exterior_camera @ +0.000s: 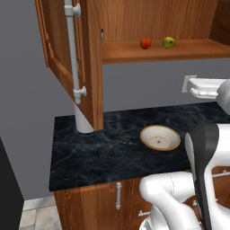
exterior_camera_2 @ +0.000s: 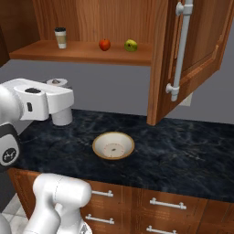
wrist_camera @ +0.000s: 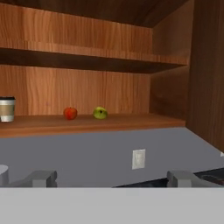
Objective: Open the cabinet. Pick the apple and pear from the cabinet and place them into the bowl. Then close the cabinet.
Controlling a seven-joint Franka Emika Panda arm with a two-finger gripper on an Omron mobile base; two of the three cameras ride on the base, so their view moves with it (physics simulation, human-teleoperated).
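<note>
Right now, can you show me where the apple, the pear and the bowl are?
apple (exterior_camera_2: 104, 44), right base view, middle of its red skin.
pear (exterior_camera_2: 130, 45), right base view, middle of its green side.
bowl (exterior_camera_2: 97, 142), right base view, tan rim.

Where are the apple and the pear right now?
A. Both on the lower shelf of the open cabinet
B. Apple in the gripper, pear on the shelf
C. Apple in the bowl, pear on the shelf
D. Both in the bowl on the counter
A: the apple and the pear sit side by side on the cabinet shelf, while the bowl on the counter holds no fruit.
</note>
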